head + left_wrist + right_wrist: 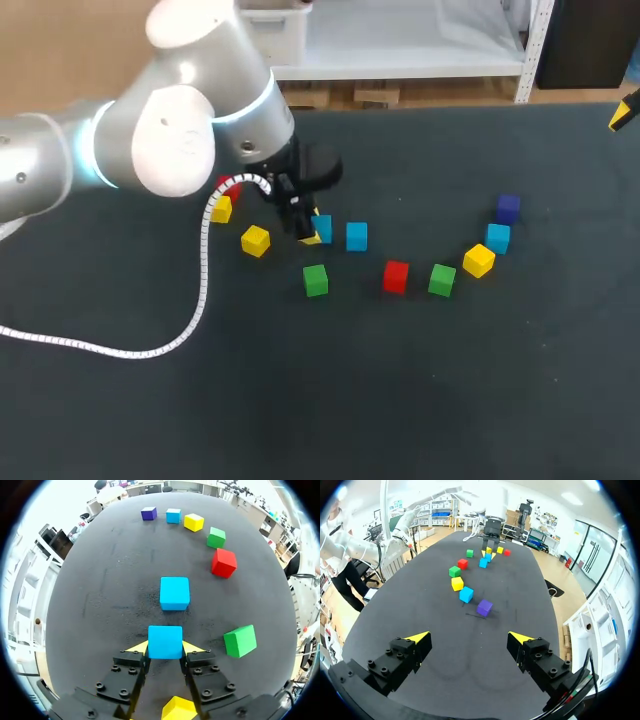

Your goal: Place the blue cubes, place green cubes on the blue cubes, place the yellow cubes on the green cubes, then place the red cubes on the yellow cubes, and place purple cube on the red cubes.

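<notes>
My left gripper (165, 649) is shut on a blue cube (165, 642), its yellow tips pressed against two opposite sides, low over the table. In the head view this cube (322, 229) lies just left of a second blue cube (356, 236), which the left wrist view shows a short gap ahead of the fingers (174, 593). A third blue cube (497, 238) sits at the right beside a purple cube (507, 208). My right gripper (469, 639) is open and holds nothing, near the table's far right end, well away from the purple cube (484, 607).
Green cubes (315, 280) (441, 279), a red cube (395, 276) and a yellow cube (478, 260) form an arc in front. Two yellow cubes (255, 240) (221, 209) and a half-hidden red cube (228, 185) lie under my left arm. Its white cable (205, 260) trails over the table.
</notes>
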`<state>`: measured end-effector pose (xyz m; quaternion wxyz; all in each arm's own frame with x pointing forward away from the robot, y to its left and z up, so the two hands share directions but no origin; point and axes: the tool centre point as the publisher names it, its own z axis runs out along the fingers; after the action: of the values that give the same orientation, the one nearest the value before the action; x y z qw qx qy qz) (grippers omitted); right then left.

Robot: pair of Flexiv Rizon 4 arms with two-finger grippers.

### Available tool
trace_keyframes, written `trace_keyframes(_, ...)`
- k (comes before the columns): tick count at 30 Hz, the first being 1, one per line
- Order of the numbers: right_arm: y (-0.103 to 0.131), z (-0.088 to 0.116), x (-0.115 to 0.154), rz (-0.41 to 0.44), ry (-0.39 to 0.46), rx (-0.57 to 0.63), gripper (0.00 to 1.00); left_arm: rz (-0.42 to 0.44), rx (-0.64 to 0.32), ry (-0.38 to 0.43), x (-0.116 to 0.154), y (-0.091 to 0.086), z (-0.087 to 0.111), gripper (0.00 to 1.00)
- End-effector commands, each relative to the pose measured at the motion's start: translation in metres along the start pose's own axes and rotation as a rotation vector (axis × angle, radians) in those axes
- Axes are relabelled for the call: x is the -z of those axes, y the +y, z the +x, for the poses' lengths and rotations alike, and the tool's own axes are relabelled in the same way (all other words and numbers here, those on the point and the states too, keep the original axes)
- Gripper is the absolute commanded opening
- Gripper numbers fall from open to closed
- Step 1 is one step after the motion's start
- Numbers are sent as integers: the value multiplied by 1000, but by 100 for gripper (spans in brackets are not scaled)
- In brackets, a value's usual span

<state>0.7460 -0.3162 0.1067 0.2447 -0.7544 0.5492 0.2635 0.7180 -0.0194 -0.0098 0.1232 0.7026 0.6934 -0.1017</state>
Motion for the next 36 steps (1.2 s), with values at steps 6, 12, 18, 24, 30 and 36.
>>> trace_keyframes(6, 0, 0, 0, 1, 0, 0, 100, -1, 10, 2, -3, -4, 0, 0)
trace_keyframes(12, 0, 0, 0, 1, 0, 0, 100, -5, 6, 7, -4, -5, -1, 0)
trace_keyframes(18, 0, 0, 0, 1, 0, 0, 100, -6, 2, 9, -5, -5, -6, 0)
trace_keyframes(24, 0, 0, 0, 1, 0, 0, 100, -5, 1, 9, -6, -6, -8, 0)
trace_keyframes(30, 0, 0, 0, 1, 0, 0, 100, -4, 9, 11, -7, -9, -7, 0)
trace_keyframes(36, 0, 0, 0, 1, 0, 0, 100, -3, 14, 13, -7, -10, -6, 0)
